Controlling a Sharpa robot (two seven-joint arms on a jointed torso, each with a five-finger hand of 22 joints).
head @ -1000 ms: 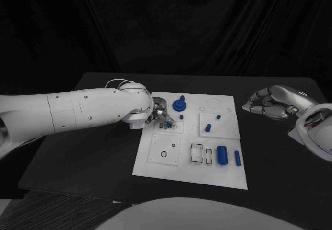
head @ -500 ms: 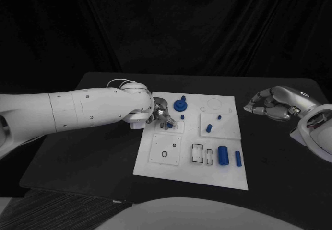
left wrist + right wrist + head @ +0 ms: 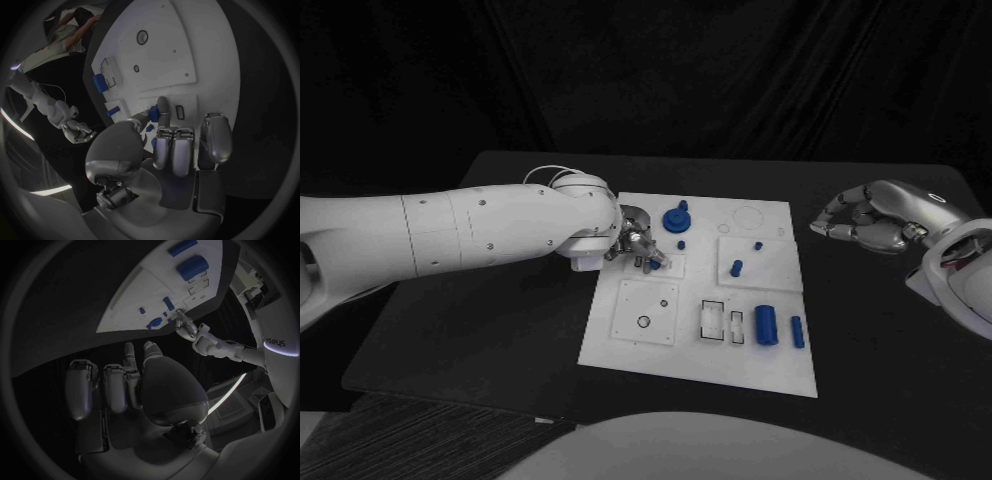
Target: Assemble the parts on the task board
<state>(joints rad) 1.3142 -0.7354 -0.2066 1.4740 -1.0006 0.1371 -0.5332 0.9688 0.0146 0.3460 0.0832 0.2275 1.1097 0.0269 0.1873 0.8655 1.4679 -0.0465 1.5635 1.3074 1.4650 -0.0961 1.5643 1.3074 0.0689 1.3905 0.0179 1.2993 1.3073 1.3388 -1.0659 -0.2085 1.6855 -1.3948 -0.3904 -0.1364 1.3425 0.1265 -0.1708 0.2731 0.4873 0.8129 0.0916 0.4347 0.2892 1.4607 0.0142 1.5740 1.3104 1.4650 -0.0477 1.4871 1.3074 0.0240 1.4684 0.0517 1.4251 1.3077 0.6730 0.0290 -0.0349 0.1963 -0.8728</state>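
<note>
A small blue peg (image 3: 652, 263) seems pinched by the left hand (image 3: 635, 243) above the board (image 3: 776, 370); tilted, it could jam. The right hand (image 3: 870, 220) is curled, empty.

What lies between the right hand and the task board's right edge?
Only bare black table separates the right hand from the task board; the head view shows this.

The task board (image 3: 661, 330) is white, marked with thin black outlines — rectangles and small rings. The parts are blue: a knobbed piece (image 3: 676, 218) near the upper middle of the frame, a thick cylinder (image 3: 764, 323) and a slimmer one (image 3: 796, 331) at lower right. Both hands — left (image 3: 635, 243), right (image 3: 865, 219) — are silver on white arms. The table (image 3: 473, 320) is black.
</note>
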